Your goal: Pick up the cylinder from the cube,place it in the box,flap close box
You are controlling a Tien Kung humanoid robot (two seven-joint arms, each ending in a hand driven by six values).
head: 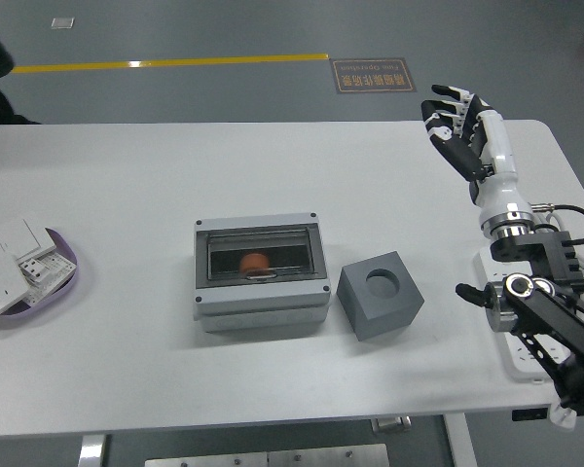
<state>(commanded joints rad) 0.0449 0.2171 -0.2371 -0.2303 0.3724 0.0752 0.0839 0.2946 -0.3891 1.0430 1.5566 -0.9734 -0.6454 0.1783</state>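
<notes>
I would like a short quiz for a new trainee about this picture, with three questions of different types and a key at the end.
1. True or false: the orange cylinder sits in the hole of the grey cube.
2. Multiple choice: where is the right hand? A) resting on the box lid; B) raised with spread fingers over the table's far right corner; C) gripping the cube.
3. Short answer: what lies in the purple tray at the table's left edge?

Key
1. False: it lies inside the grey box, behind the clear flap; the cube's hole is empty.
2. B.
3. White socket-like plates.
</notes>
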